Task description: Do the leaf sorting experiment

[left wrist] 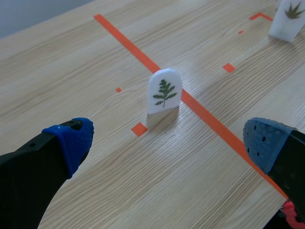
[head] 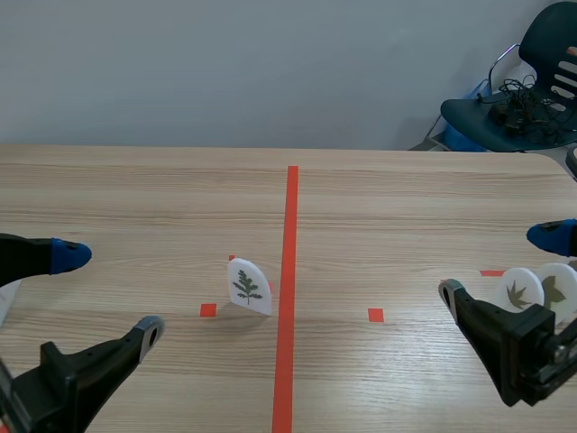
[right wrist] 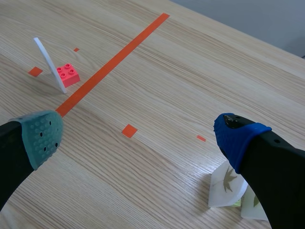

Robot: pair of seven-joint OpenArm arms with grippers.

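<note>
Light wood table (head: 406, 198) w/ a grey wall (head: 225, 63) behind is seen, and near its middle a white leaf card (head: 248, 286) printed w/ a green fern-like sprig is stood on edge, just left of the long orange-red tape line (head: 290, 225). In the right wrist view the card is shown tilted back against a small red brick (right wrist: 68, 75), which sits btwn card and line. Two more white cards are set close together at the table's right side, one w/ a brown lobed leaf (head: 521, 290) and one w/ an olive leaf (head: 559, 289); whether they touch cannot be told. The right gripper (head: 498, 263) is held raised just beside this pair, fingers spread wide, nothing btwn them. The left gripper (head: 113, 293) is held well above the table at the left, well apart from the centre card, fingers likewise spread and nothing gripped; the fern card is seen ahead of it in its wrist view. A dark chair (head: 532, 99) w/ black cables on its seat is placed beyond the far right corner.
</note>
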